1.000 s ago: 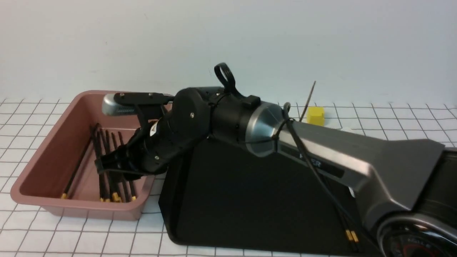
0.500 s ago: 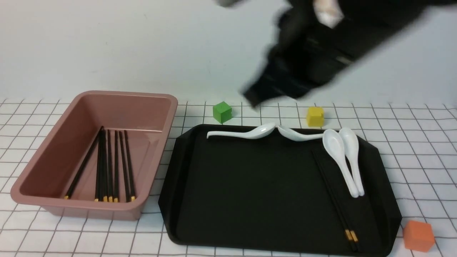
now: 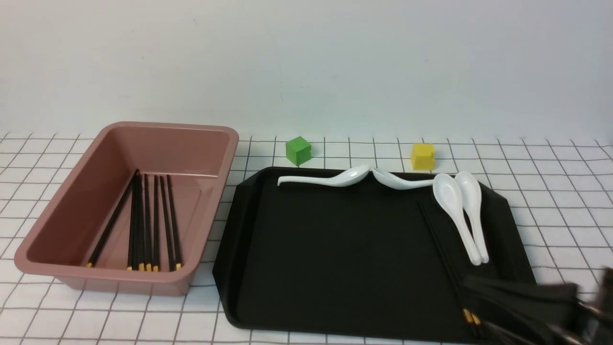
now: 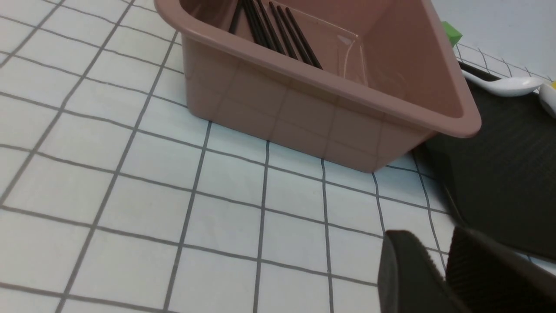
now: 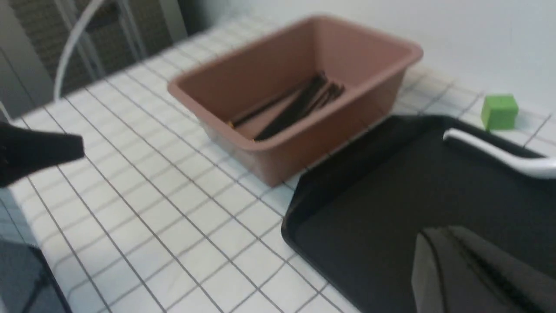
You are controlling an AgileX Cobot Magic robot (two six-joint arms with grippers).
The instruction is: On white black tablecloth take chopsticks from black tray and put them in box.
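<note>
One pair of chopsticks [image 3: 444, 258] is on the black tray [image 3: 335, 249], along its right side, gold ends toward the near edge. The boxed sticks [image 3: 148, 220] lie lengthwise in the box [image 3: 182, 148], left of the tray. My read of the step in hand: go for the last pair.

Near first. Right jaws are well up over the tray's near right corner, just right of the gold ends. They're blurred in the front view and pressed together in the wrist view, nothing visible between them. They're clear of the sticks. Left jaws hover over the tablecloth [image 4: 130, 174] on the desk, near side of the box, slightly spread, empty.

Next move needs: spread the right jaws, line up across the pair close to the gold bands, drop to the tray floor, pinch both sticks together. They're thin sticks on a flat floor, so one could slip out. Then lift over both rims, carry left, lay down parallel to the boxed sticks.

In the way: two white spoons [image 3: 462, 220] just right of the pair's far half, so grab at the near end. Two further spoons [image 3: 330, 178] lie at the tray's far edge, clear of the path. Beyond the tray sit a green cube [image 3: 298, 150] and a yellow cube [image 3: 423, 155], also clear.
</note>
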